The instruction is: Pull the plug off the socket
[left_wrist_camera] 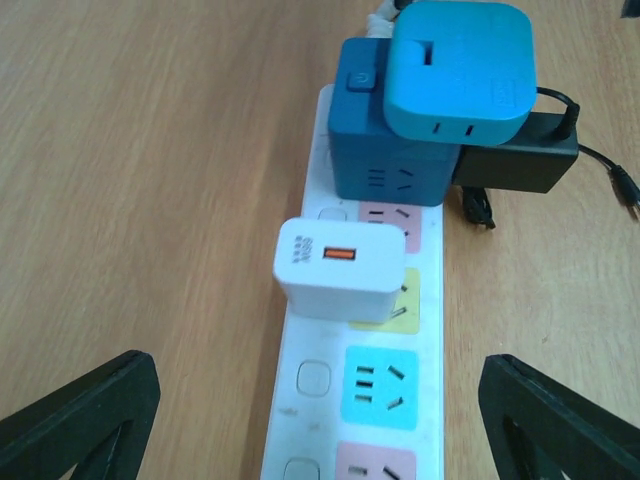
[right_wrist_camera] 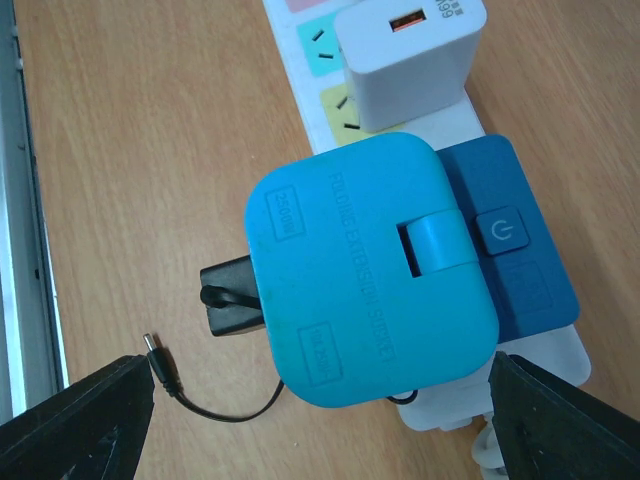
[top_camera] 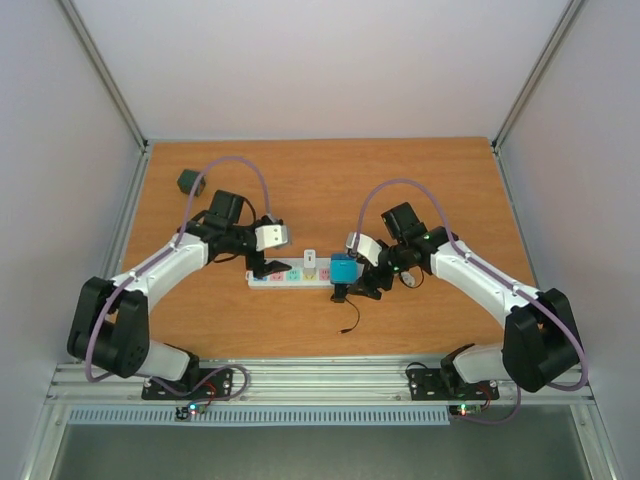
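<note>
The socket, a long white power strip (top_camera: 285, 276) with pastel outlet panels, lies across the table's middle. A white USB charger plug (left_wrist_camera: 340, 268) stands in its yellow outlet and also shows in the right wrist view (right_wrist_camera: 410, 60). A dark blue cube adapter (left_wrist_camera: 375, 150) is plugged in beside it. The cube carries a light blue square socket (right_wrist_camera: 370, 270) and a black adapter (right_wrist_camera: 228, 295) with a thin black cable. My left gripper (left_wrist_camera: 320, 435) is open above the strip's left part. My right gripper (right_wrist_camera: 320, 430) is open and straddles the light blue socket.
A small dark green block (top_camera: 187, 181) sits at the back left of the wooden table. The black cable's loose end (top_camera: 346, 325) lies toward the front edge. The strip's curly white cord (right_wrist_camera: 490, 450) is at its right end. White walls enclose the table.
</note>
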Controlling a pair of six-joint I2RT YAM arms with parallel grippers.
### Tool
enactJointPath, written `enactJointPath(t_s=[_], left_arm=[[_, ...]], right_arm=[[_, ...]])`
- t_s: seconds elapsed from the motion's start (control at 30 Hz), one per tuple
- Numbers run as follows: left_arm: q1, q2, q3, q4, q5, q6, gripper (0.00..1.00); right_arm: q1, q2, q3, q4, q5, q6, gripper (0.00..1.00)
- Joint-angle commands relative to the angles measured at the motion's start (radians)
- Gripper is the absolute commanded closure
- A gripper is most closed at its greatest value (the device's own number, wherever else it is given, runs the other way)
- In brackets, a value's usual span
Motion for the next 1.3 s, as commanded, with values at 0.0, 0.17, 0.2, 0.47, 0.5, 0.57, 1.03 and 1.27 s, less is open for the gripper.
enactJointPath(t_s=[0.0, 0.17, 0.2, 0.47, 0.5, 0.57, 1.03, 1.27], left_arm=[[-0.053, 0.01, -0.021, 0.125, -0.036, 0.026, 0.11], [-0.09, 0.07, 0.015, 0.097, -0.007, 0.028, 0.13], [-0.097, 0.075, 0.015, 0.101, -0.005, 0.029, 0.13], [-0.223, 0.018, -0.094, 0.327, -0.09, 0.012, 0.12], [-0.241, 0.024, -0.095, 0.342, -0.106, 0.014, 0.11], [-0.273, 0.04, -0.109, 0.406, -0.128, 0.016, 0.08], [-0.437, 0.053, -0.309, 0.871, -0.342, 0.167, 0.12], [-0.471, 0.056, -0.397, 1.061, -0.389, 0.227, 0.27]], right_arm=[[-0.003, 0.0, 0.002, 0.05, 0.008, -0.013, 0.07], [-0.003, 0.048, 0.042, 0.047, -0.033, -0.002, 0.08], [-0.003, 0.056, 0.049, 0.044, -0.038, -0.004, 0.08], [-0.04, 0.08, 0.06, 0.024, -0.079, -0.041, 0.08], [-0.058, 0.091, 0.077, 0.005, -0.105, -0.048, 0.08], [-0.099, 0.105, 0.116, -0.037, -0.169, -0.062, 0.08], [-0.169, 0.152, 0.128, -0.057, -0.246, -0.043, 0.1], [-0.172, 0.18, 0.145, -0.068, -0.246, -0.036, 0.12]])
